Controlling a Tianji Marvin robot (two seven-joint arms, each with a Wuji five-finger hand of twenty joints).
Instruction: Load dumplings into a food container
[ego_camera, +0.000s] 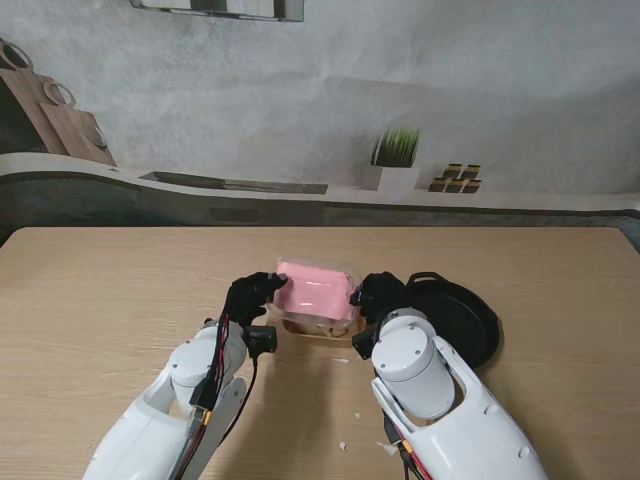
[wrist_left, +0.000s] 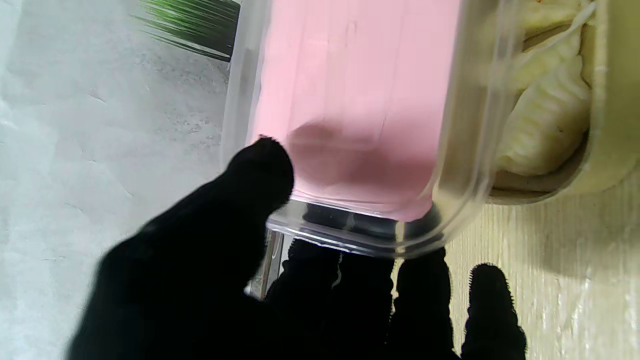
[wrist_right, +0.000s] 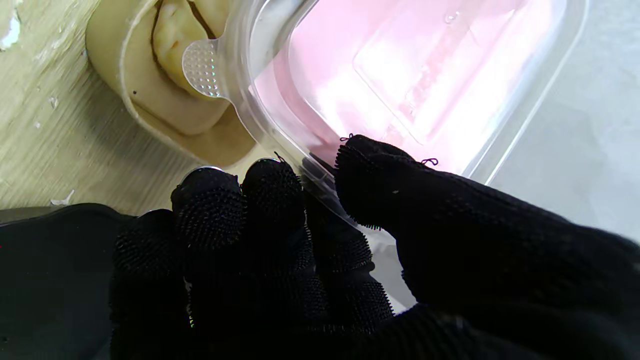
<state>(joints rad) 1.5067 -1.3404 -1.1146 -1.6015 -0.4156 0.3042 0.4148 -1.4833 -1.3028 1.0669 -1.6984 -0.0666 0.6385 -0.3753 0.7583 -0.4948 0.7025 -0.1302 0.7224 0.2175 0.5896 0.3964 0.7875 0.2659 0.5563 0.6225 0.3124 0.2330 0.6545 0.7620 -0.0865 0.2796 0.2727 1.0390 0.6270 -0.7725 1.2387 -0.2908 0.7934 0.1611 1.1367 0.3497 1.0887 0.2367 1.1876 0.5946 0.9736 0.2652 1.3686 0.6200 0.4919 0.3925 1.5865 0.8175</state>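
- Both hands are at the ends of the clear lid (ego_camera: 316, 290): left hand (ego_camera: 252, 297) open, right hand's fingers (wrist_right: 370, 175) closed on the rim.
- Beige food container (ego_camera: 315, 326) sits on the desk (ego_camera: 100, 300) directly beneath, dumplings (wrist_left: 542, 112) inside.
- Judged step: fitting the lid.
- Align lid corners with the container rim first.
- Lower level; press evenly at both ends.
- Black pan (ego_camera: 455, 315) stands just right; keep clear.

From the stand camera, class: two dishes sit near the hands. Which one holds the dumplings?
The beige container between the two hands, under the clear pink-tinted lid; pale dumplings show inside. The black pan on the right shows none.
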